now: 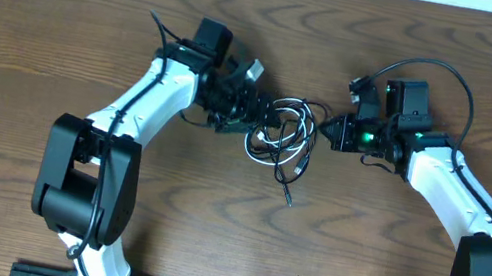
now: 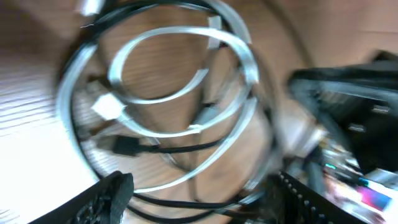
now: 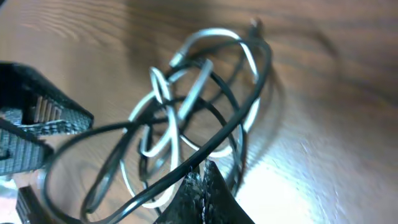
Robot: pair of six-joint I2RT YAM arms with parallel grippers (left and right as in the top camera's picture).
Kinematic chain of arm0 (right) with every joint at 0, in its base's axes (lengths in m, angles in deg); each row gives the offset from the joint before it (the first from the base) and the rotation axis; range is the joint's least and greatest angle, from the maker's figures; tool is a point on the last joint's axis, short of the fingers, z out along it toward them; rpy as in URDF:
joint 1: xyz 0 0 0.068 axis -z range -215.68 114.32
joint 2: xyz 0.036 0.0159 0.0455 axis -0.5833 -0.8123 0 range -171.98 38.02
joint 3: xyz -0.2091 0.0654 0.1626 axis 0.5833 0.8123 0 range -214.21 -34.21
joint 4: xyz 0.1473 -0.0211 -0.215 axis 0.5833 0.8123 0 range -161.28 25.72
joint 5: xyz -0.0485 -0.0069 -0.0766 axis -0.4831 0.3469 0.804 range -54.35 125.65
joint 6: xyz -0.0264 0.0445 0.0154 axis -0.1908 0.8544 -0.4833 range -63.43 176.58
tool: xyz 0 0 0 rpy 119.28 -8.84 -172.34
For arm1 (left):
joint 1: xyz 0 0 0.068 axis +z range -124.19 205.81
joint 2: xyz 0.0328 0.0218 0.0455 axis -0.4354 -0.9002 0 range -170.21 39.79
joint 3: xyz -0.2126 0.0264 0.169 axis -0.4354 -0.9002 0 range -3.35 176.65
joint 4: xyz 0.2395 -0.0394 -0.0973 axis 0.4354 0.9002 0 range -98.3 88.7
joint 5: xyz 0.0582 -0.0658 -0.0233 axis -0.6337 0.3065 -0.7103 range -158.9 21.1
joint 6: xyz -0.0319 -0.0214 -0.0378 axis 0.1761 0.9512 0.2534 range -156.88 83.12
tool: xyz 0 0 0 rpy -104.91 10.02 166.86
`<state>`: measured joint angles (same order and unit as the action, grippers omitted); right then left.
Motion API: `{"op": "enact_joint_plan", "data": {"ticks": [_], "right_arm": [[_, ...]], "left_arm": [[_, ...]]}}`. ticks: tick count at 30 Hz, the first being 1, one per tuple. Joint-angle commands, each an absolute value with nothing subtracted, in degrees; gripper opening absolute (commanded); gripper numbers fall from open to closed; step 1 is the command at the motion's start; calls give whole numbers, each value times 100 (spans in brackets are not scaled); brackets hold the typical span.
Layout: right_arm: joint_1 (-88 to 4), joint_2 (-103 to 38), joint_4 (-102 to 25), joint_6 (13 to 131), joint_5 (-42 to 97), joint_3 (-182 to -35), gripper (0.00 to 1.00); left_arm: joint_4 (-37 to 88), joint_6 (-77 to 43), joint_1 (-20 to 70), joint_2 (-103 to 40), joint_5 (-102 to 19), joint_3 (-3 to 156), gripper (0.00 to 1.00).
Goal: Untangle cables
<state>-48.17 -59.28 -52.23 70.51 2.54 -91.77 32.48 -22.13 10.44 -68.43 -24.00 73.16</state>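
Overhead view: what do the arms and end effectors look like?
The left arm and right arm have white shells and bulky black joint housings. The left end effector and right end effector are black. A thick black wire curves off the right wrist, near a green light. Close up, the fingers are black and ribbed.

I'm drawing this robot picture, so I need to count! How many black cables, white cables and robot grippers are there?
Black cables: at least 2
White cable: 1
Grippers: 2, the left gripper and the right gripper
Total: at least 5
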Motion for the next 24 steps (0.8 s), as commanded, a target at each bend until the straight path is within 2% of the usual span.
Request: {"op": "enact_joint_plan", "data": {"ticks": [1, 6, 10, 14, 21, 24], "right_arm": [[-4806, -5779, -5081, 7228, 554, -9227, 1], [-4725, -5779, -4911, 7224, 576, -9227, 1], [-4723, -5779, -4834, 7221, 576, -9227, 1], [-4723, -5779, -4832, 7221, 576, -9227, 1], [-4734, -5779, -4830, 7221, 576, -9227, 2], [-4734, -5779, -4826, 7221, 576, -9227, 2]], "left_arm": [[3281, -2294, 969, -6760, -3191, 7375, 74], [3263, -2347, 932, -6760, -2990, 7375, 73], [2964, -2458, 963, -6756, -1519, 7377, 61], [2467, -2463, 1039, -6756, -743, 7377, 60], [2376, -2679, 956, -6758, -719, 7375, 61], [2596, -2699, 808, -6758, -1491, 7375, 60]]}}
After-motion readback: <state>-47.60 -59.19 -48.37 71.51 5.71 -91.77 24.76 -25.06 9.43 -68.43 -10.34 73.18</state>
